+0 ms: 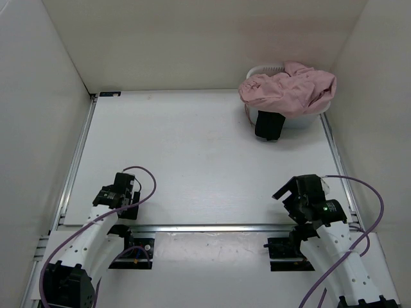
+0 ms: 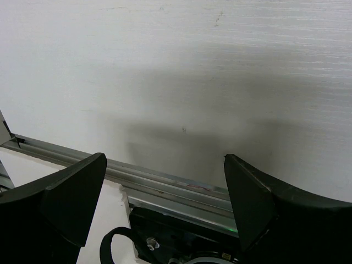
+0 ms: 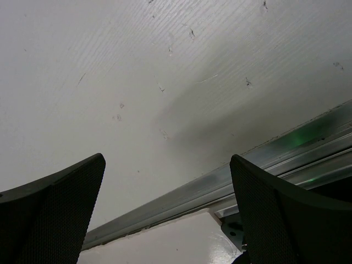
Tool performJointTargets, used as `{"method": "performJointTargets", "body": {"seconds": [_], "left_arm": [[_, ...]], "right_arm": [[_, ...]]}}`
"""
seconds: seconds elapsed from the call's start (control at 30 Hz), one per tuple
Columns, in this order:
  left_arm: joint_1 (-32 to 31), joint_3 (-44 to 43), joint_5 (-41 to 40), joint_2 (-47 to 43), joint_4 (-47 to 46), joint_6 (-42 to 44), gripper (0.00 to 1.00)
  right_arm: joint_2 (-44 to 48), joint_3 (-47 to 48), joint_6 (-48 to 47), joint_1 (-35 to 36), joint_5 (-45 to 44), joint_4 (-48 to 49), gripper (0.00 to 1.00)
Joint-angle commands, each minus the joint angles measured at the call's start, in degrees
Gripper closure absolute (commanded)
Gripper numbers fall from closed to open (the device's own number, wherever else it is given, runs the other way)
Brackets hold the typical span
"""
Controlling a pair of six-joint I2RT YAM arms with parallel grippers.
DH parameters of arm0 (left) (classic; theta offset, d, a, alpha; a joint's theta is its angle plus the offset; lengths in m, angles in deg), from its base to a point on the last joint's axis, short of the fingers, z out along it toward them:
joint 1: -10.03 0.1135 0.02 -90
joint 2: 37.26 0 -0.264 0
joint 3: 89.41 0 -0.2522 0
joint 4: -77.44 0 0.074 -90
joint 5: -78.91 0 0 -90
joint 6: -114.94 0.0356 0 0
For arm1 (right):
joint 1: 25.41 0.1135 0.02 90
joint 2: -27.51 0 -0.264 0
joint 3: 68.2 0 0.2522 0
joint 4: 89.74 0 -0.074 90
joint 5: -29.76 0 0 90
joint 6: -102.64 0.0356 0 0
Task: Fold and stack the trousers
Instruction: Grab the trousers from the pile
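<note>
The dusty-pink trousers [image 1: 287, 88] lie bunched in a heap over a white basket [image 1: 307, 120] at the far right of the table. A black garment [image 1: 270, 124] hangs over the basket's front. My left gripper [image 1: 117, 194] is open and empty near the front left of the table; in the left wrist view [image 2: 165, 187] its jaws stand wide apart over the metal rail. My right gripper [image 1: 300, 194] is open and empty near the front right; in the right wrist view [image 3: 168, 192] its jaws are wide apart over the table surface. Both grippers are far from the trousers.
A metal rail [image 1: 212, 227] runs along the table's front edge, also in the left wrist view [image 2: 165, 184] and the right wrist view [image 3: 220, 184]. White walls enclose the left, back and right sides. Purple cables [image 1: 359, 212] loop by the arms.
</note>
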Motion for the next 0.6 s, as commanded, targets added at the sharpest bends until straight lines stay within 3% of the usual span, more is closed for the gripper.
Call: {"method": "performJointTargets", "body": {"seconds": [0.0, 0.2, 0.3, 0.37, 0.4, 0.5, 0.57], "left_arm": [[-0.2, 1.0, -0.5, 0.3, 1.6, -0.1, 0.0], [-0.2, -5.8, -0.5, 2.9, -2.2, -0.1, 0.0], [-0.2, -15.0, 0.8, 8.6, -3.0, -0.1, 0.0], [-0.2, -22.6, 0.8, 14.8, -3.6, -0.1, 0.0], [-0.2, -25.0, 0.8, 17.0, -4.1, -0.1, 0.0], [-0.2, -34.4, 0.8, 25.2, -4.1, -0.1, 0.0], [-0.2, -38.2, 0.8, 29.8, -4.1, -0.1, 0.0]], "right_arm": [[0.0, 2.5, -1.5, 0.2, -2.5, -7.4, 0.01], [-6.5, 15.2, -13.4, 0.2, -5.0, -2.6, 0.01], [-16.2, 29.5, -21.1, 0.2, -8.7, 2.4, 0.01], [-30.0, 43.0, -25.0, 0.2, -12.0, 4.8, 0.01], [-30.1, 47.7, -27.2, 0.2, -12.1, 5.5, 0.01], [-49.4, 66.8, -34.6, -0.3, -14.2, 7.2, 0.01], [-57.0, 76.3, -36.4, -2.2, -14.2, 7.2, 0.01]]}}
